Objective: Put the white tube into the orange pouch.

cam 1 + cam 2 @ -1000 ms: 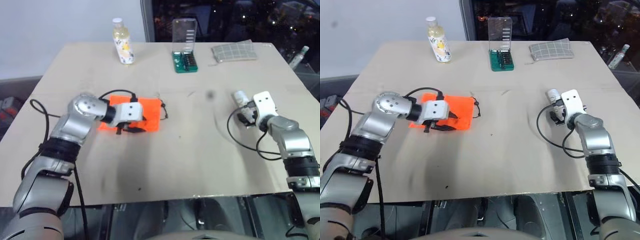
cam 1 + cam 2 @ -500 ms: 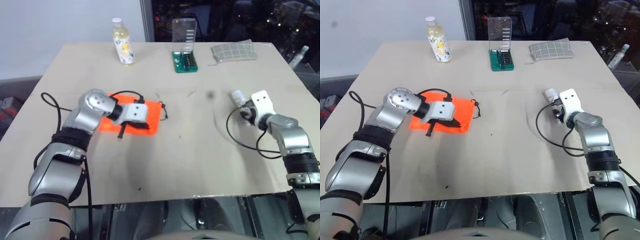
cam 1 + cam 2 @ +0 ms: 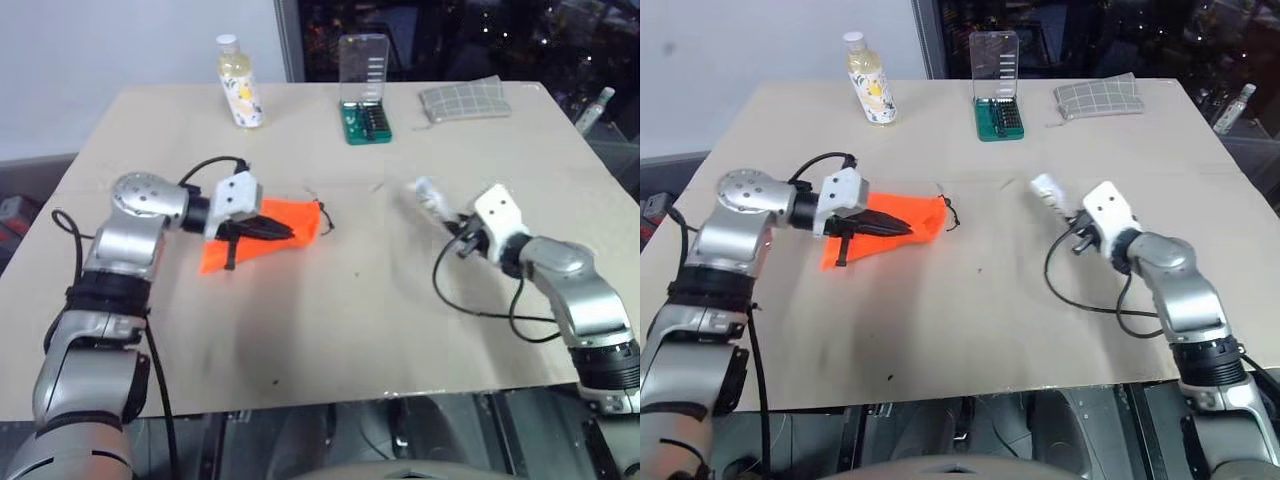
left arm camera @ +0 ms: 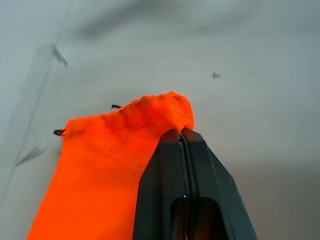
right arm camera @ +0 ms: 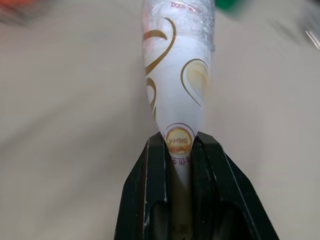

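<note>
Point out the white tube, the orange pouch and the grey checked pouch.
white tube (image 5: 177, 75), right wrist view, printed body.
orange pouch (image 3: 285, 218), left eye view, lifted fabric.
grey checked pouch (image 3: 465, 101), left eye view, middle.

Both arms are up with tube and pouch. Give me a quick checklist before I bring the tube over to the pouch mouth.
1. Right gripper shut on the white tube: ok, the flat end is pinched between the fingers.
2. Left gripper shut on the orange pouch: ok, it pinches the rim.
3. Pouch raised off the table: ok at the gripped edge; the far end trails low.
4. Pouch mouth open enough for the tube: not ok, the rim looks bunched and flat.
5. Path between tube and pouch free: ok, only bare table between them.
6. Tube pointing toward the pouch: cannot tell.
</note>
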Robot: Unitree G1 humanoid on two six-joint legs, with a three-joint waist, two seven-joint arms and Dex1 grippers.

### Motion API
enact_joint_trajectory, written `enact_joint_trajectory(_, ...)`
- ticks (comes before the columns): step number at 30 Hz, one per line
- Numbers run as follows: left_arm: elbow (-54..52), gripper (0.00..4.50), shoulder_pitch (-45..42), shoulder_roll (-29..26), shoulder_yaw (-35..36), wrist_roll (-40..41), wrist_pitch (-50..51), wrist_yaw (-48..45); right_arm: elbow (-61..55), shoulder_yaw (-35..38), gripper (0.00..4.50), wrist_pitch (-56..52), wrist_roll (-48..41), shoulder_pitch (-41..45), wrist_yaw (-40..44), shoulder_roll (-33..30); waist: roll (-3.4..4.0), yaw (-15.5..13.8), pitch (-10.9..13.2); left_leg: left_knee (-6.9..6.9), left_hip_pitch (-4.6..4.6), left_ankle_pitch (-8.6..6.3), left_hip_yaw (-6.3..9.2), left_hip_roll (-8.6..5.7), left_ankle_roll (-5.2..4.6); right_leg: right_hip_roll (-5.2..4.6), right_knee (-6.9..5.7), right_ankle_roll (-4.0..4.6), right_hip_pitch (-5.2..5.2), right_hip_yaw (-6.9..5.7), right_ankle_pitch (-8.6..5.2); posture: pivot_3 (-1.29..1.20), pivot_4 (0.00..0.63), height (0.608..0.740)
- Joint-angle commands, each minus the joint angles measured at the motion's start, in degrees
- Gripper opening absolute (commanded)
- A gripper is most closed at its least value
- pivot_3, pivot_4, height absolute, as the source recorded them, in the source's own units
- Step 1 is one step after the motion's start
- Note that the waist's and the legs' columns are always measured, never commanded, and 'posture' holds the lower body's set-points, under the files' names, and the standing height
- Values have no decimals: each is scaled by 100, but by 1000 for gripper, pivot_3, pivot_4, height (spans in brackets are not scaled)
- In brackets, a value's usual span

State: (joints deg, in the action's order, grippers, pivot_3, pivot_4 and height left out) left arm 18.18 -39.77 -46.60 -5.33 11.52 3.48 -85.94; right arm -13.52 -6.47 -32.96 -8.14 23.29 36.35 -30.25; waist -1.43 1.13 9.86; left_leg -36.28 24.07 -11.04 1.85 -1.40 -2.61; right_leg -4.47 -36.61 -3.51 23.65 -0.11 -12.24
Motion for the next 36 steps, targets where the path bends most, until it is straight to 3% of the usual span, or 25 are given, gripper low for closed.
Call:
enact_joint_trajectory(1,-659,0,291,-270,396,391,272,10,-469,-506,4,147,-179,206,388,204,0,-8,0,0,0,0,0,1,0,0,1,0,1,0,-1,0,150,740)
enact_joint_trajectory(12,-1140,0,788,-493,584,579,404,155,552,-1606,4,588,102,930,1264,534,0,-49,1,-1,0,0,3,-6,1,-6,10,3,-4,-4,1,0,150,740)
enact_joint_trajectory(19,-1427,0,916,-531,558,631,490,113,852,-1726,4,607,247,1153,1388,644,0,-33,1,1,10,0,3,-6,2,-2,10,3,6,-3,2,0,150,740)
enact_joint_trajectory(31,-1985,0,1589,-547,389,470,-89,146,2963,-2065,4,1560,1074,2215,871,1871,3,-8,3,7,5,-1,3,-2,5,4,7,5,9,-2,2,0,150,740)
enact_joint_trajectory(36,-1940,0,1580,-427,347,339,-308,432,3149,-2280,4,2083,1233,2207,1236,2080,5,-20,5,7,4,-2,4,-3,8,5,7,5,9,0,2,0,150,740)
